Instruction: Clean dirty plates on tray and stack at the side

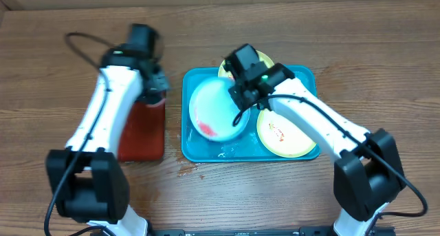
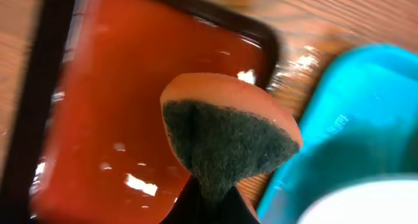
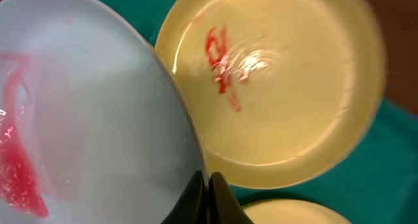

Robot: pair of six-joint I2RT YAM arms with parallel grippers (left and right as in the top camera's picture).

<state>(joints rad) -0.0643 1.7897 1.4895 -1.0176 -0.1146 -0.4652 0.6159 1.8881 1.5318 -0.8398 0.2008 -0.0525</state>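
left claw (image 2: 210,196) clamped on orange sponge (image 2: 228,136), green scouring face, above black-rimmed red tray (image 2: 117,106). right claw (image 3: 206,194) clamped on rim of light blue round plastic plate (image 3: 85,119), over turquoise plastic tray (image 1: 192,150).

Overhead looks down; 2 close wrist views share the tray (image 1: 206,151).

The left hand (image 2: 209,199) pinches a sponge (image 2: 228,136), its green scouring face toward the camera, above the wet red tray (image 2: 117,106). The blue tray (image 2: 353,119) lies just right on the desk (image 2: 339,15), with a pale plate (image 2: 366,204) at the view's bottom-right corner.
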